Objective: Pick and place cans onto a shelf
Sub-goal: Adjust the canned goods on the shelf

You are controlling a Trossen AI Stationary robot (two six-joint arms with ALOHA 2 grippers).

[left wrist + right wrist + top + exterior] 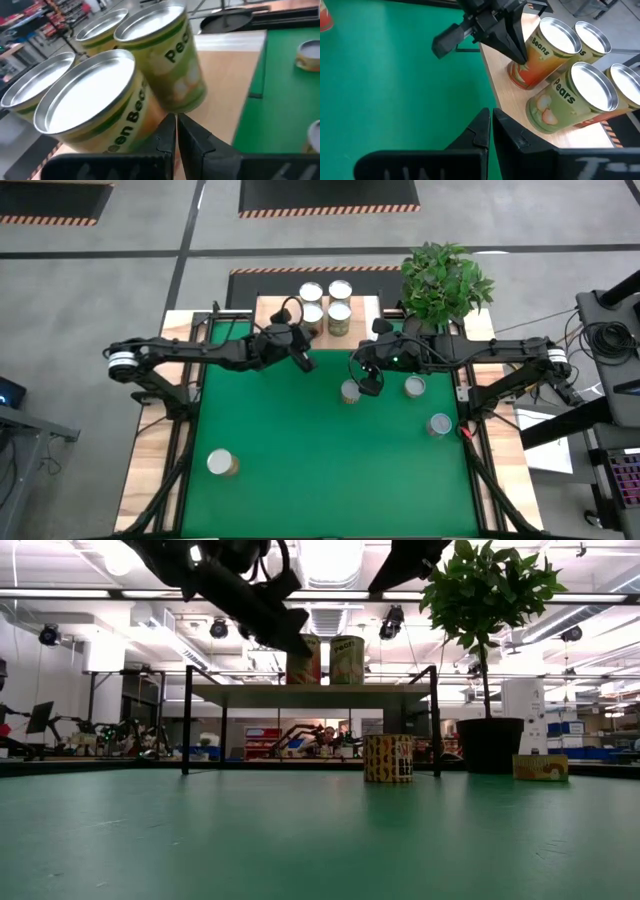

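Observation:
The shelf [268, 310] stands at the table's far edge with several cans on it in two rows [339, 315]. My left gripper [305, 363] is shut. It slants down toward the near left can, labelled Beans [545, 47], and its tips are by that can's lower side. A Pears can [570, 97] stands next to it. My right gripper [368, 383] is shut and hangs above the mat with nothing in it, beside a loose can [350, 391]. Three more cans stand upright on the mat [415, 387], [439, 424], [222, 463]. My left gripper's shut fingertips [519, 56] stand at the lower side of the Beans can [530, 70], coming from the table's near side and slanting down. I cannot tell whether they touch it. The can stands on the shelf top.
A potted plant [445, 280] stands at the far right beside the shelf. In the low view a can [388, 758] stands before the shelf's right legs and the black pot [490, 745] to the right of the shelf. The green mat's near half [330, 480] holds only the one can at the left.

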